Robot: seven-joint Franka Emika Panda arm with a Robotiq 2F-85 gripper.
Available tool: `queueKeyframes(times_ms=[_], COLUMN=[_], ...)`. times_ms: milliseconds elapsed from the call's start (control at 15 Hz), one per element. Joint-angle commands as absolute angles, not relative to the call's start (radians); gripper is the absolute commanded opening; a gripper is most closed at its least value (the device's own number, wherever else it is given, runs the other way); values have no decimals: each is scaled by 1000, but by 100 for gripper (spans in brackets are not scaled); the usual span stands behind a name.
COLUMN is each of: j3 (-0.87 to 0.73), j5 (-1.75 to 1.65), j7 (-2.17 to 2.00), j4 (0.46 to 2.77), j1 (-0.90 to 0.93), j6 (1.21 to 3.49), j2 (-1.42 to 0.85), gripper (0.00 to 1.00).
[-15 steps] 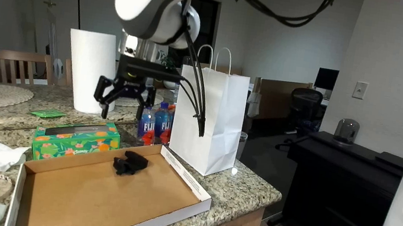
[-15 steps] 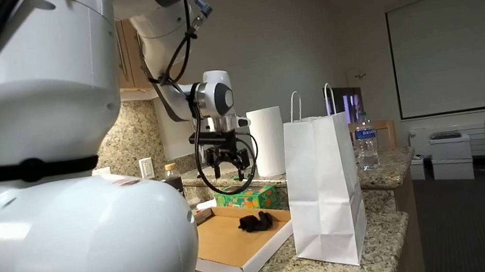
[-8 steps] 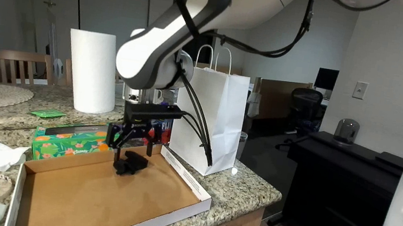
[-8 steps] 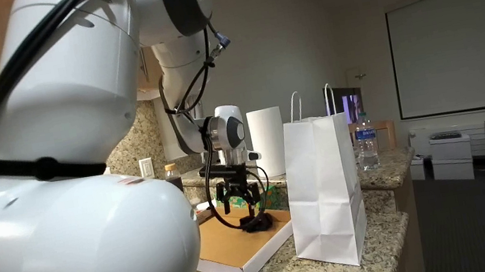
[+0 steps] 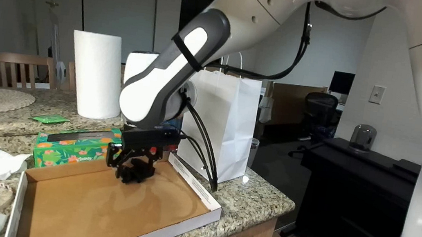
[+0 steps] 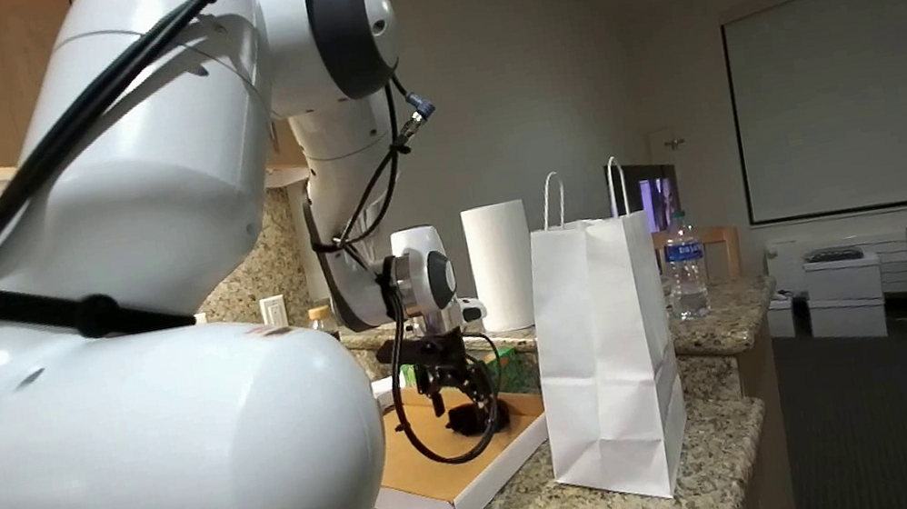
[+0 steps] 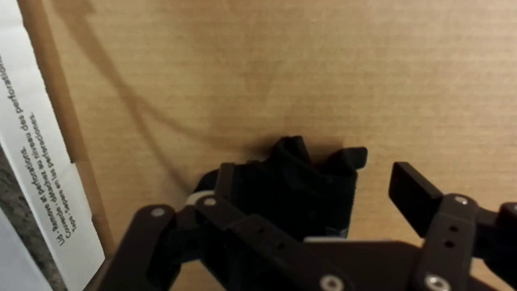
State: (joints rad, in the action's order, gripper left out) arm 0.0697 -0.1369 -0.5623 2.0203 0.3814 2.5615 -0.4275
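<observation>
I have my gripper [image 7: 317, 186] pointing down, its two fingers [image 7: 416, 198] spread wide apart. My wrist [image 6: 422, 278] sits directly above it, and the forearm [image 5: 245, 22] slopes down to that wrist from an elbow [image 6: 351, 27] bent well higher.

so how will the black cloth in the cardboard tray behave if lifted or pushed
The black cloth shows folds and raised flaps, so it will probably droop. Small compared with the cardboard tray, it is likely light. Its uneven outline makes rolling unlikely.
</observation>
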Motion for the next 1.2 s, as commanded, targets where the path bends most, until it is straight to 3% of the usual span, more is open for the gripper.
queueKeyframes(times_ms=[0, 533, 800, 1133], j3=[22, -21, -19, 10], j5=[-198, -262, -291, -326], j7=[-639, -691, -705, -678], j4=[2017, 2035, 2059, 2147], j1=[431, 451, 454, 446], j6=[2563, 2547, 2553, 2534], j2=[-440, -414, -375, -211], gripper=[67, 13, 6, 10])
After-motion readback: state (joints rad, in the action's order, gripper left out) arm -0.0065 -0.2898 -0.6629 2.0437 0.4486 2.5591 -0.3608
